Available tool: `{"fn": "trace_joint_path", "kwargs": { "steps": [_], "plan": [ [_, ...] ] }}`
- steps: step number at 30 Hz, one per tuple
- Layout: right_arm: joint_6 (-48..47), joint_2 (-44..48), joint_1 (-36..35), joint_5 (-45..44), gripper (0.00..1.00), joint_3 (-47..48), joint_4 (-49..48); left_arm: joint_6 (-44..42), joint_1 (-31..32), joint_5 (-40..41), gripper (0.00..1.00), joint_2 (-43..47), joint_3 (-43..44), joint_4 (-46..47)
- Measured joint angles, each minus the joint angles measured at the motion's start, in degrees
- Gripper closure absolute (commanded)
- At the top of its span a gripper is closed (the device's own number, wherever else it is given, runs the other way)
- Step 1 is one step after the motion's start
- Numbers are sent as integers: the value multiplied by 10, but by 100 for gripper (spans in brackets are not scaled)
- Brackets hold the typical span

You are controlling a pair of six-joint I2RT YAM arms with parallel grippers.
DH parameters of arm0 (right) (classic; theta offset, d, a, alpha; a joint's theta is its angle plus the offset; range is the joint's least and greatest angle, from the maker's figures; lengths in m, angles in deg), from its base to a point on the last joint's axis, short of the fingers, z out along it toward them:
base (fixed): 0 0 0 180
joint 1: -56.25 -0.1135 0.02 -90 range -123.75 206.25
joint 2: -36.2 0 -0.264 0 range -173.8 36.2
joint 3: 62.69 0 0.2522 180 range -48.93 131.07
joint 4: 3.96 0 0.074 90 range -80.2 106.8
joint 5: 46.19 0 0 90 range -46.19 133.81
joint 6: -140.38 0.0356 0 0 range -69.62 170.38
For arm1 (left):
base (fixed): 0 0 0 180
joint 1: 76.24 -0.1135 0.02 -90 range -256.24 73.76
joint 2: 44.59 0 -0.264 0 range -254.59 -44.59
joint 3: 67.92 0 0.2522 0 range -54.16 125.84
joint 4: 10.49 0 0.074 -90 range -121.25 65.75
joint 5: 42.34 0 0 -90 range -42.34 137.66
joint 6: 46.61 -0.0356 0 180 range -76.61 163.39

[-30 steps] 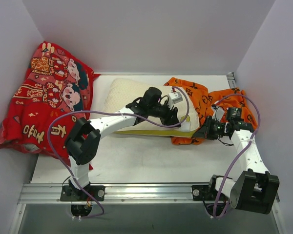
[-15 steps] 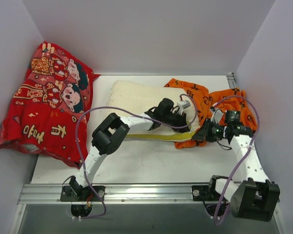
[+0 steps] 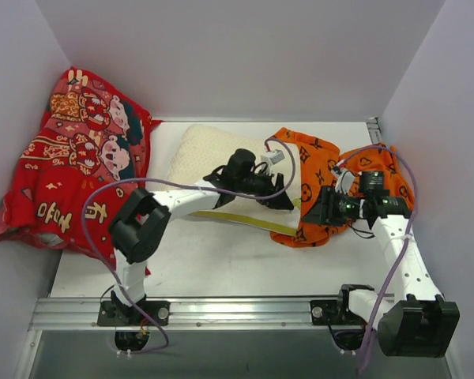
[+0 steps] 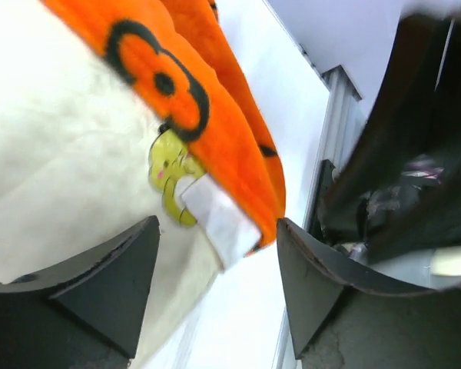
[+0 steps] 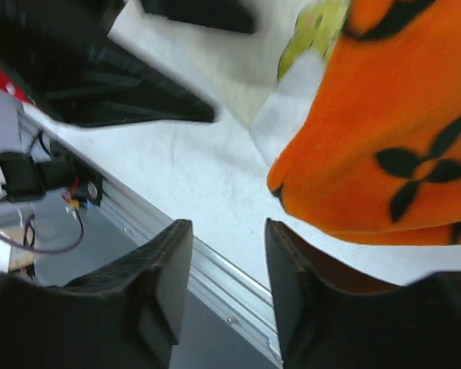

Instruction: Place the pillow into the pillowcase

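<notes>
White table [image 3: 221,260] | cream pillow [image 3: 201,154] end covered by orange black-monogram pillowcase [image 3: 312,154]

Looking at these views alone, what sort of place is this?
Probably a robot lab test cell: white walls box in the table, and the left arm and right arm are bolted to a metal rail.

Open bench [image 3: 221,264] strip runs between pillow [image 3: 209,150] front edge and near rail [image 3: 237,313]. Red cartoon cloth [image 3: 71,170] blocks left side, pillowcase [image 3: 320,162] fills right. Left arm [image 3: 182,201] lies across pillow.
</notes>
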Motion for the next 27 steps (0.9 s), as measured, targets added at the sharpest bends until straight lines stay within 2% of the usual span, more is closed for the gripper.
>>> {"fn": "trace_joint_path", "kwargs": {
  "steps": [1,2,6,9,14,17,20,25,27],
  "plan": [
    [-4,-5,17,3,53,23,12,-18,-6,2,26,24,-6,-26],
    [-8,-10,31,4,46,47,19,-39,-12,7,25,45,-10,-52],
    [-24,-38,43,-26,44,144,17,-161,-39,51,23,122,-2,-171],
    [-32,-78,18,-64,44,176,6,-259,-62,99,24,126,32,-241],
    [-31,-213,-19,-131,48,183,-27,-383,-118,165,36,82,37,-312],
    [-29,-304,-27,-146,50,200,-38,-415,-137,167,42,42,27,-344],
    [-29,-371,-36,-148,50,213,-44,-427,-125,153,46,31,3,-344],
    [-44,-378,-37,-146,51,213,-42,-419,-69,140,45,86,-64,-341],
    [-56,-368,-37,-144,51,212,-34,-404,-42,120,38,118,-95,-349]
  ]
}}
